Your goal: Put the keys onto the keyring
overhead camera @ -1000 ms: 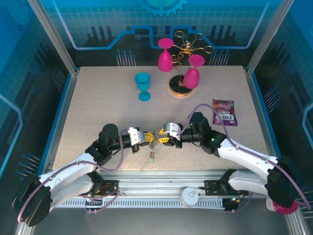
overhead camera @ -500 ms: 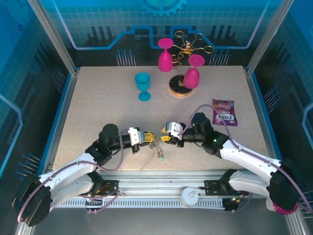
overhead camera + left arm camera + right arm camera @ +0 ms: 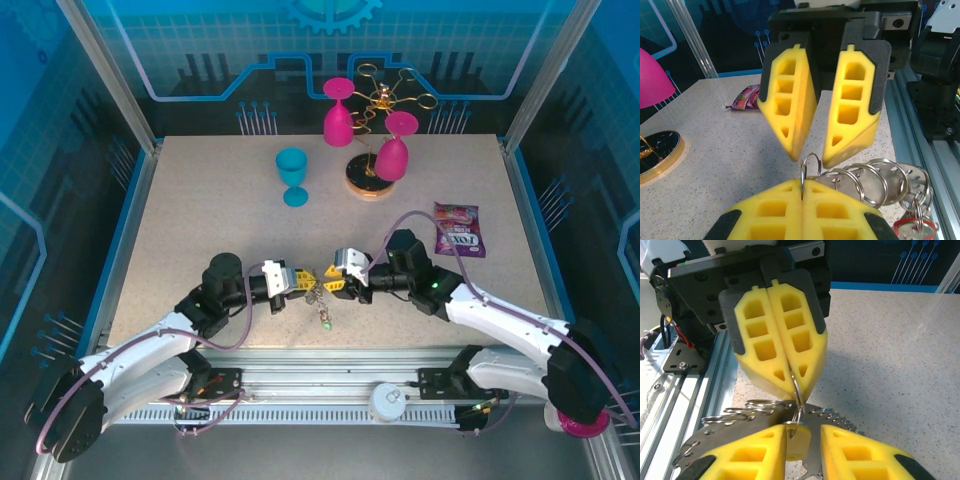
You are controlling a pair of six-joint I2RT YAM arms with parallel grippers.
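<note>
Seen from the top camera, the two arms met nose to nose, low over the near middle of the table (image 3: 200,220). The left gripper (image 3: 306,284) and the right gripper (image 3: 329,283) almost touched. The keys (image 3: 322,306) hung in a small bunch just under the meeting point, with a green key (image 3: 326,325) lowest. The blue goblet (image 3: 292,175) and the snack packet (image 3: 459,230) were well apart from the work.

In the left wrist camera, the left jaws were pressed fully together on the keyring (image 3: 810,164), so that a small loop stood upright above the pads. More silver rings (image 3: 867,175) trailed off beside it, with a red key head (image 3: 912,227) beneath them. Opposite, the right gripper's fingers (image 3: 790,100) stood a narrow gap apart, their tips on either side of the upright loop.

In the right wrist camera, the right jaws were narrowly apart with a yellow key head (image 3: 797,436) lying in the gap, just under the clamped loop. Whether the pads pinched that head or only flanked it could not be told.

The step in hand looked like threading the yellow key onto the held loop. Doing it well would call for the left arm to hold firm and steady. The right gripper would first need a sure pinch on the head. It should then line the key's hole up with the wire's end and slide it along in small turns. A hard tug would risk dragging the loop out of the pads.
</note>
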